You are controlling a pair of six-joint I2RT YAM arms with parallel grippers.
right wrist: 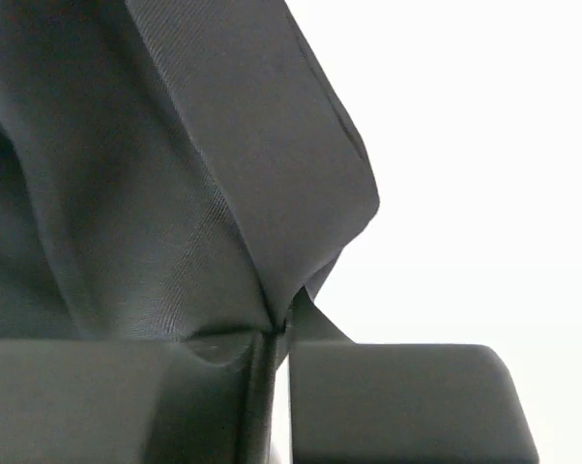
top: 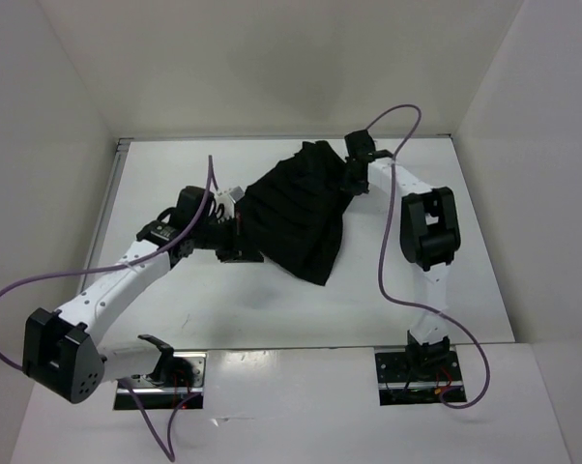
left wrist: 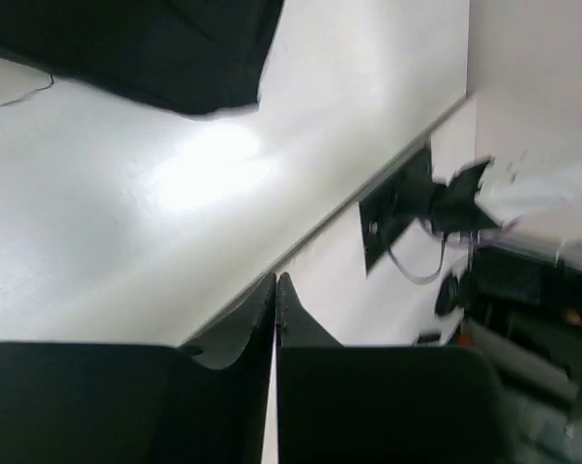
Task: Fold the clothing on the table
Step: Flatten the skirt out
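Note:
The black clothing (top: 296, 213) lies bunched and wrinkled toward the back middle of the white table (top: 194, 300). My right gripper (top: 349, 182) is at its far right corner. In the right wrist view that gripper (right wrist: 279, 329) is shut on a raised fold of the clothing (right wrist: 175, 174). My left gripper (top: 245, 253) is beside the garment's near left edge. In the left wrist view it (left wrist: 276, 282) is shut with nothing showing between the fingertips, and the clothing (left wrist: 127, 48) lies apart from it at the upper left.
White walls enclose the table on three sides, with a metal strip (top: 112, 203) along the left edge. Purple cables (top: 388, 242) loop over the table beside both arms. The arm bases (top: 417, 372) sit at the near edge.

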